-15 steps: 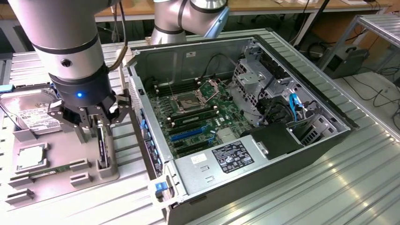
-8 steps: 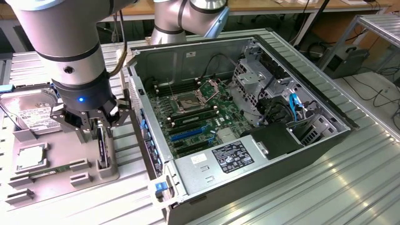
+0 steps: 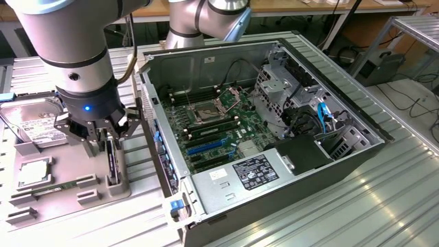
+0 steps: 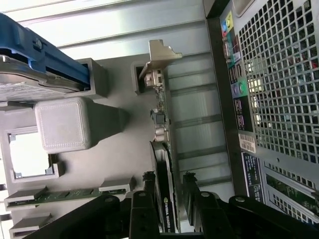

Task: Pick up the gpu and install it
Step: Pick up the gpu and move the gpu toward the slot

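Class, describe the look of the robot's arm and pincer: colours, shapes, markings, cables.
The thick silver-grey cylindrical arm has a black band and a dark cable alongside. Its black wrist section carries a small blue light. The black pincer has two jointed bar fingers.

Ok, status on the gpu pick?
Gripper open, straddling the gpu. It stands on edge in the gray holder, not lifted. Nearby hard drive not in the way.

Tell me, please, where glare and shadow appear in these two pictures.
Exterior view: light glares off the ribbed metal table at that view's right, while the computer case's inner wall lies in shade. Wrist view: the same table and the case's perforated panel look washed pale; the tool, astride the gpu, is nearly black.
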Available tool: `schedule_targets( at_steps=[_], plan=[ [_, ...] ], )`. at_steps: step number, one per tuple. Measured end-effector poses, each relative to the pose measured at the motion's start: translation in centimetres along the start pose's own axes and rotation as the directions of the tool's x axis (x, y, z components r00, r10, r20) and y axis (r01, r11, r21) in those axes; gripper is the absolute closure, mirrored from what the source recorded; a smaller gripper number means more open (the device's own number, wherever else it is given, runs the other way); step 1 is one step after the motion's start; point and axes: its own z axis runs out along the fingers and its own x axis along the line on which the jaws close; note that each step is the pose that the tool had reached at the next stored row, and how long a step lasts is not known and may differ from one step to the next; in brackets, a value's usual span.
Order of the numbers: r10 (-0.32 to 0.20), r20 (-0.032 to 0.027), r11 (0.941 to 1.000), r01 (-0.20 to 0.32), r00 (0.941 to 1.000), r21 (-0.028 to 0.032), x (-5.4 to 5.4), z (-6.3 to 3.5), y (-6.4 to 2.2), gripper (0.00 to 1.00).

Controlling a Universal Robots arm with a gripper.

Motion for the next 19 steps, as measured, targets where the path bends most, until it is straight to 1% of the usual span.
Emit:
schedule_targets(
  at_steps=[2,4,8,11,12,14,17,18,19],
  plan=[
    [0.0,-0.0001,1.0,0.0,1.0,0.0001,0.1,0.37,0.1,0.64],
    [0.0,-0.0015,1.0,0.0,1.0,0.0001,0.1,0.59,0.09,0.64],
    [0.0,-0.0095,1.0,0.0,1.0,0.0001,0.1,0.87,0.09,0.64],
    [0.0,-0.0149,1.0,0.0,0.9999,-0.002,0.1,1.04,0.1,0.64],
    [0.0,-0.0163,1.0,0.0,0.9999,-0.0032,0.1,1.11,0.1,0.64],
    [0.0,-0.0187,1.0,-0.001,0.9998,-0.0077,0.1,1.22,0.1,0.64],
    [0.0,-0.0224,0.9999,-0.001,0.9997,-0.0156,0.1,1.48,0.1,0.64],
    [0.0,-0.025,0.9999,-0.001,0.9997,-0.0169,0.1,1.62,0.09,0.64],
    [0.0,-0.0294,0.9999,-0.001,0.9996,-0.0172,0.1,1.7,0.09,0.64]
  ],
)
